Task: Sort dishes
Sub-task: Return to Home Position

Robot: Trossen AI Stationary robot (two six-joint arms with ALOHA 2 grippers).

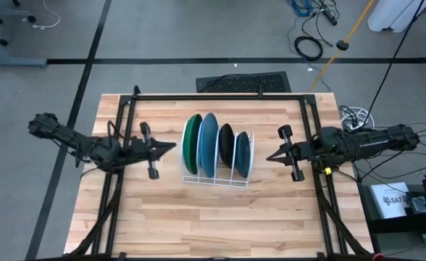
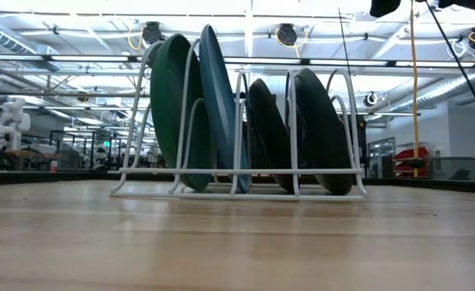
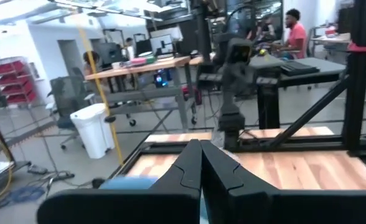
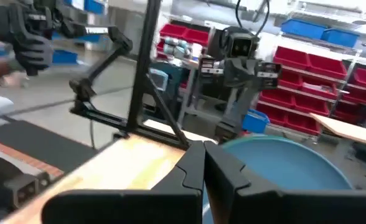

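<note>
While left hand (image 1: 172,146) and right hand (image 1: 269,157) pinch closed, four round plates (image 1: 209,141) stand edgewise.

light: bright, even, overhead | glare: ceiling lamps (image 2: 286,34) in low view | shadows: faint on table (image 1: 198,217)

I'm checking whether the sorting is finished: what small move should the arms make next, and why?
Probably just draw both arms back from the rack toward rest. The green plate, light blue plate, black plate and dark teal plate all stand upright in the white wire rack. The left gripper and right gripper are shut and empty on either side of it.
</note>
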